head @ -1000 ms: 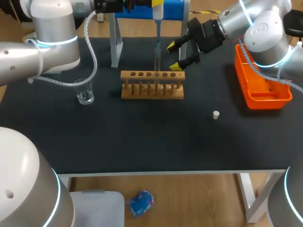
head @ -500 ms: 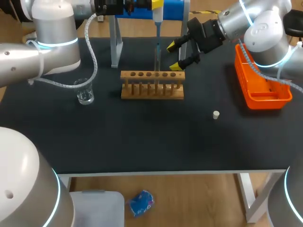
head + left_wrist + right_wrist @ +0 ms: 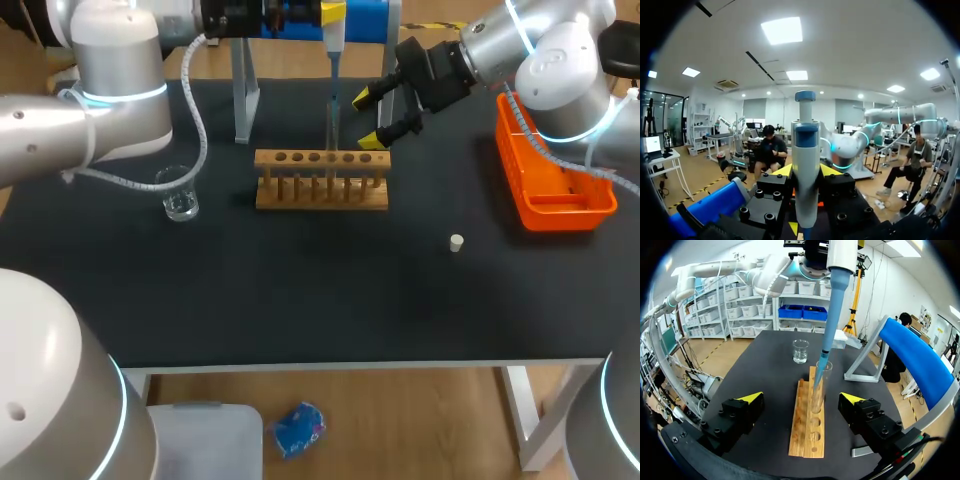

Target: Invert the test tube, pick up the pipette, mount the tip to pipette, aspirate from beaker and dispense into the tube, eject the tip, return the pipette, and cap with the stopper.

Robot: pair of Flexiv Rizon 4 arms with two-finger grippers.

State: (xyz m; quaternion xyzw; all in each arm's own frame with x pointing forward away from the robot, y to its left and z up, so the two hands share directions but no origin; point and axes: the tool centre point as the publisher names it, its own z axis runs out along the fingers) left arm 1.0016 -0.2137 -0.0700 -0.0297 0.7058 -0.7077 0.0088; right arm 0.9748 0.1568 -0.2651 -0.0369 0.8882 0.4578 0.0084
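The left gripper (image 3: 806,170) is clenched on the pipette (image 3: 333,45), holding it upright over the rack (image 3: 321,180). Over the last second the pipette has eased down a little in the head view, while the right arm, rack, beaker (image 3: 180,195) and stopper (image 3: 456,242) have not moved. The right wrist view shows the result: the blue tip now sits just inside the mouth of the tube (image 3: 818,385), which stands open end up in a rack hole. This looks like the dispensing step, with the tip mounted and the pipette already brought back from the beaker. Whether liquid has reached the tube cannot be told from these views. The right gripper (image 3: 366,117) hangs to the right of the tube with its fingers spread wide and pointing toward it, touching neither the tube nor the rack. It grasps nothing and seems only to be standing by. The beaker sits well off toward the left arm's side of the rack. The stopper lies alone on the table toward the right arm's side, near the bin (image 3: 555,195). By this reading, ejecting the tip, returning the pipette and capping the tube are not yet done. The small descent suggests the left arm is settling the tip deep enough to discharge cleanly. The narrow tube mouth leaves little room for sideways drift.
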